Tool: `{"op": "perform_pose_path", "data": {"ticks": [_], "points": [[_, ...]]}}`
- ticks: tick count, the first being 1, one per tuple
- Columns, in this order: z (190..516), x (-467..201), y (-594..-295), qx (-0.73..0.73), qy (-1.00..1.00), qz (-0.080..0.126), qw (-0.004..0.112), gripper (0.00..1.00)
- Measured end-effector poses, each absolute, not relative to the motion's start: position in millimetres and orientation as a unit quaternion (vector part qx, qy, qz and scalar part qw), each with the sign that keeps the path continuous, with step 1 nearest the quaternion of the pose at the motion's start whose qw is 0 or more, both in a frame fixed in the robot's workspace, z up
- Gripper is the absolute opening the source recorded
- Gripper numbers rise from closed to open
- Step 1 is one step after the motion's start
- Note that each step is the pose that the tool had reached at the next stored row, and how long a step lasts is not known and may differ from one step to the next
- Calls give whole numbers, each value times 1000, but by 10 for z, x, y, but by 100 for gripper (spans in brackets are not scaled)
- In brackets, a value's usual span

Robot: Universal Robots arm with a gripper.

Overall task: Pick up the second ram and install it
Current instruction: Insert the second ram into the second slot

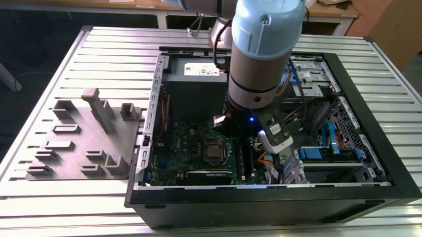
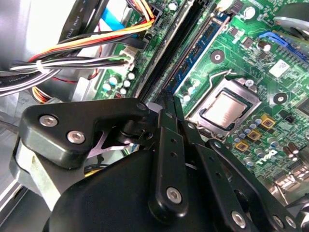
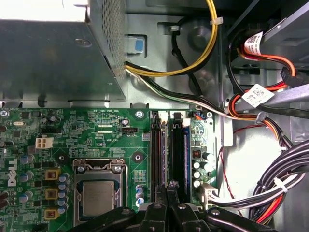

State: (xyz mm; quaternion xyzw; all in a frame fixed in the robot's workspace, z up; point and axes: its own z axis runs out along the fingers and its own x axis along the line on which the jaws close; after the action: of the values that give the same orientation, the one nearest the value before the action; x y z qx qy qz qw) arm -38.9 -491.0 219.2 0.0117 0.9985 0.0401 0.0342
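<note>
My gripper hangs low inside the open computer case, right over the memory slots beside the processor socket. Its black fingers stand close together, shut on the second ram. The ram is a slim dark board that stands on edge in one slot and runs away from the fingertips. In the second wrist view the gripper sits at one end of the ram. In the exterior view the arm covers the gripper but not the slots.
A grey tray with upright posts lies on the slatted table at the exterior view's left. The metal power supply box and bundles of cables crowd the slots. Drive bays fill the case at the exterior view's right.
</note>
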Motion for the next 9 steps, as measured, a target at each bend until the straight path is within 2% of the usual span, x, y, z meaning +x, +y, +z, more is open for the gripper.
{"op": "perform_pose_path", "data": {"ticks": [9], "points": [[2179, -389, -4910, 12, 999, 40, 34, 9]]}}
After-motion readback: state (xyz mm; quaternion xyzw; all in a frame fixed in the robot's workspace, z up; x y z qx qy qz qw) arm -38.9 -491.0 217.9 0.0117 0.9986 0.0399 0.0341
